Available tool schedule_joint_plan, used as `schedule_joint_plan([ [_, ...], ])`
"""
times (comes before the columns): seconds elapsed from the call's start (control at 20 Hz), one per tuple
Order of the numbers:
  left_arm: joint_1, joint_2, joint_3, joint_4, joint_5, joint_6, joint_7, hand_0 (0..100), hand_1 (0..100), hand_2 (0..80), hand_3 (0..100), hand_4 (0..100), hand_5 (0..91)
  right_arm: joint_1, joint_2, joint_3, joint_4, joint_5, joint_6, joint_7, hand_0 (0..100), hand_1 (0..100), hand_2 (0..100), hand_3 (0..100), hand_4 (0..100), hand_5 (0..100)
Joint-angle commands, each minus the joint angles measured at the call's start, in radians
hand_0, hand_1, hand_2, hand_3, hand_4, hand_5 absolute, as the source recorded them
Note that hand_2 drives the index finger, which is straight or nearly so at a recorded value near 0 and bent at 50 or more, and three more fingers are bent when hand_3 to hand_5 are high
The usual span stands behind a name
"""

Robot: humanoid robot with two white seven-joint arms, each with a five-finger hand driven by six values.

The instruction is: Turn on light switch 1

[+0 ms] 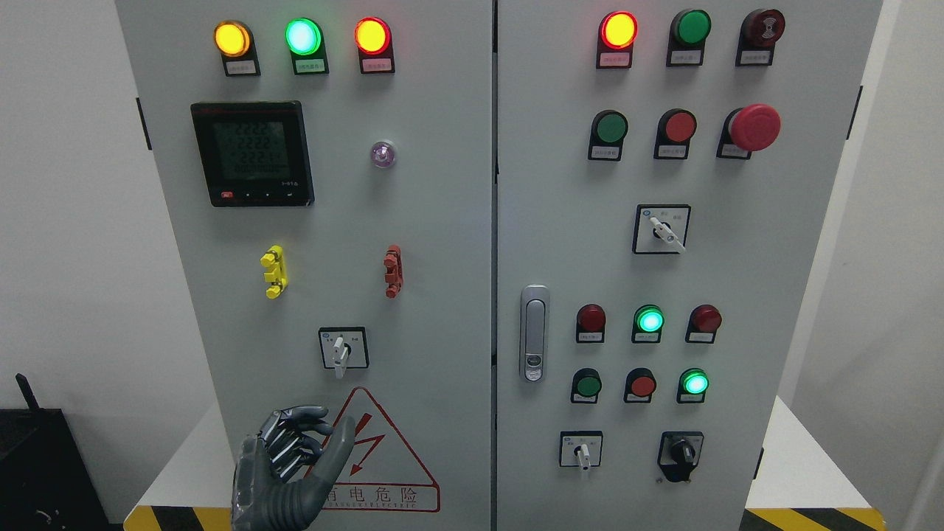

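**Left hand below the rotary switch on a two-door control cabinet**

Grey cabinet doors (442,221) fill most of the frame, standing on a white base with yellow-and-black hazard striping (811,518) along the bottom edge; white walls show at the far left and right.

Nearest the camera, at lower left, the left hand (291,464) rises from the bottom edge. Its dark fingers (295,431) are loosely curled and the thumb stands up; it holds nothing. The hand overlaps the left corner of a red triangular electrical warning sign (383,457) on the left door.

Just above the sign, apart from the hand, sits a rotary switch (342,348) with a white handle pointing down. Which switch is number 1 cannot be read from the labels. Higher on the same door are a yellow clip (273,271), a red clip (394,271), a dark digital meter (252,153) and a small clear lamp (383,153). Along the top edge three lamps glow: amber (232,38), green (303,35) and red (372,35).

On the right door, a door latch (535,332) stands near the centre seam. Lower right holds two more rotary switches, white-handled (582,450) and black-handled (681,453), beneath two rows of lamps and buttons, two of them lit green (650,320). Further up are another rotary switch (662,229), a red mushroom stop button (754,127) and a lit red lamp (618,29).
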Motion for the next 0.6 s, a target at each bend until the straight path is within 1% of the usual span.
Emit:
schedule_joint_plan([
  [0.0, -0.031, -0.008, 0.025, 0.000, 0.003, 0.026, -0.005, 8, 73, 46.8, 69, 81, 73.9, 0.000, 0.000, 0.000, 0.000, -0.025, 0.001, 0.000, 0, 0, 0, 0, 0, 0],
  [0.45, -0.056, -0.017, 0.017, 0.001, -0.002, 0.032, -0.005, 11, 74, 47.1, 70, 81, 73.9, 0.000, 0.000, 0.000, 0.000, -0.025, 0.001, 0.000, 0, 0, 0, 0, 0, 0],
  [0.55, -0.065, -0.018, 0.015, 0.000, -0.002, 0.058, -0.005, 11, 74, 47.2, 70, 81, 73.9, 0.000, 0.000, 0.000, 0.000, -0.025, 0.001, 0.000, 0, 0, 0, 0, 0, 0],
])
